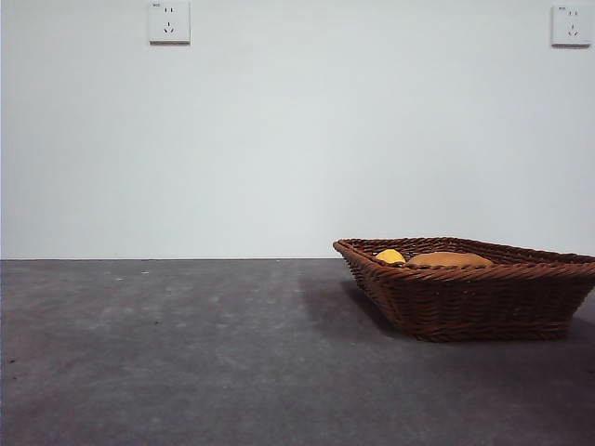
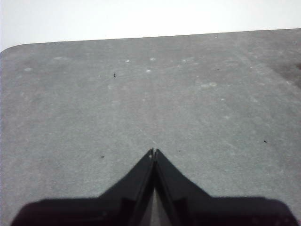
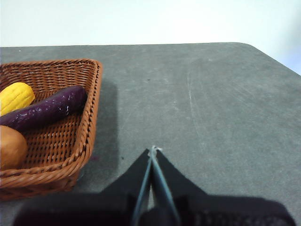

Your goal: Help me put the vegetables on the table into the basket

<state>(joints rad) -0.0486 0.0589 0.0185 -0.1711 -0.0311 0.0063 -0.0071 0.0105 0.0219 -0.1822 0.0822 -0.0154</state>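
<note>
The brown wicker basket [image 1: 465, 297] stands on the dark grey table [image 1: 167, 353] at the right of the front view. Inside it lie the yellow corn cob [image 3: 15, 96], the purple eggplant [image 3: 44, 113] and the brown potato [image 3: 10, 147]. Over the rim, the front view shows only the tops of the corn [image 1: 390, 255] and the potato [image 1: 448, 259]. My right gripper [image 3: 153, 149] is shut and empty over bare table beside the basket [image 3: 91, 117]. Over bare table [image 2: 150, 94], my left gripper [image 2: 153, 151] is shut and holds nothing. Neither arm shows in the front view.
A white wall with two power sockets [image 1: 169, 22] rises behind the table. The table's far edge and a rounded corner [image 3: 244, 44] show in the right wrist view, another corner [image 2: 14, 47] in the left wrist view.
</note>
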